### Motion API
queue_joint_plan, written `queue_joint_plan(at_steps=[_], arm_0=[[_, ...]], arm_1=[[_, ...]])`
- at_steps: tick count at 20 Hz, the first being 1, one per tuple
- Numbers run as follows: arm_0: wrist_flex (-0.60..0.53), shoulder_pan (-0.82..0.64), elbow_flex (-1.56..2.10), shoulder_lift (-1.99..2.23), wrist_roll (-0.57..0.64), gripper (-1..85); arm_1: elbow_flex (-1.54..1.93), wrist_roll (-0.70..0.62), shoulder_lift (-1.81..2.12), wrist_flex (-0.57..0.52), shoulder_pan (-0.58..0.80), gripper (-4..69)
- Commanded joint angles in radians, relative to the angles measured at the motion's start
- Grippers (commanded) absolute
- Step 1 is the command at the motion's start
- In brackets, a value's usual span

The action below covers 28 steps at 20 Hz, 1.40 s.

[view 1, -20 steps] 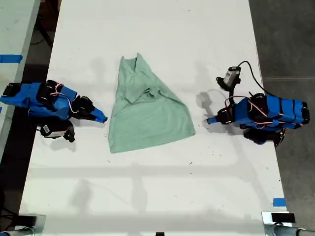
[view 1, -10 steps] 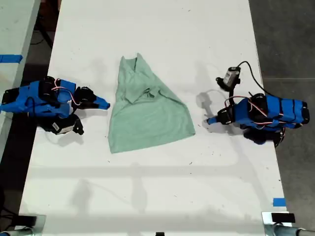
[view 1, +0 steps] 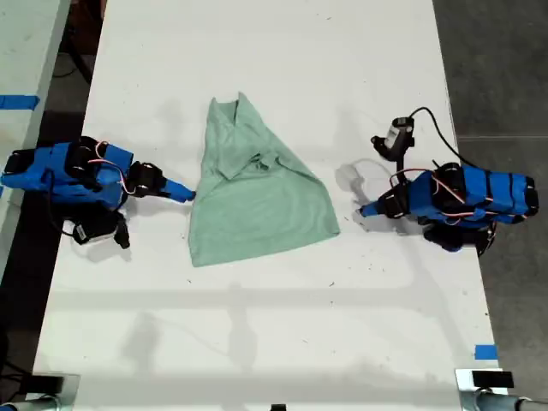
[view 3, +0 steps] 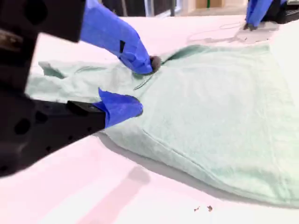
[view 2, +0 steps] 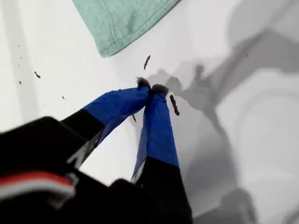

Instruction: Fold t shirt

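T-shirt: the plain pale mint-green cloth t shirt [view 1: 253, 201] lies near the middle of the white table [view 1: 265, 342], already gathered into a rough triangle that narrows toward the far end, with creases and a doubled layer at its centre.

First gripper: my first gripper [view 2: 150, 88] hovers over bare table just off a hemmed corner of the shirt, not touching it. Its blue-taped jaws are pressed together at the tips and hold nothing. It is the arm on the exterior view's right [view 1: 370, 208].

Second gripper: my second gripper [view 3: 140, 84] is on the arm at the exterior view's left [view 1: 187, 195], right at the shirt's edge. Its jaws stand apart, one fingertip [view 3: 142, 63] over the cloth and the other low beside the edge; nothing is clamped yet.

Step in hand: judged from the pose, the second arm is reaching in to take the near edge for another fold, while the first arm waits.

Next move: probably settling the lower jaw under the hem and closing on it, then carrying that edge across. Thin cloth may slip or drag the whole shirt, so the bite should be deep.
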Motion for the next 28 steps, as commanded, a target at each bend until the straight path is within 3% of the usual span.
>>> queue_joint_plan(at_steps=[1,28], arm_0=[[-0.014,0.057,0.041,0.011,0.12,10.5],[-0.014,0.095,0.041,0.011,0.12,10.5]], arm_1=[[0.064,-0.02,0.014,-0.02,0.003,1.4],[0.064,-0.02,0.014,-0.02,0.003,1.4]])
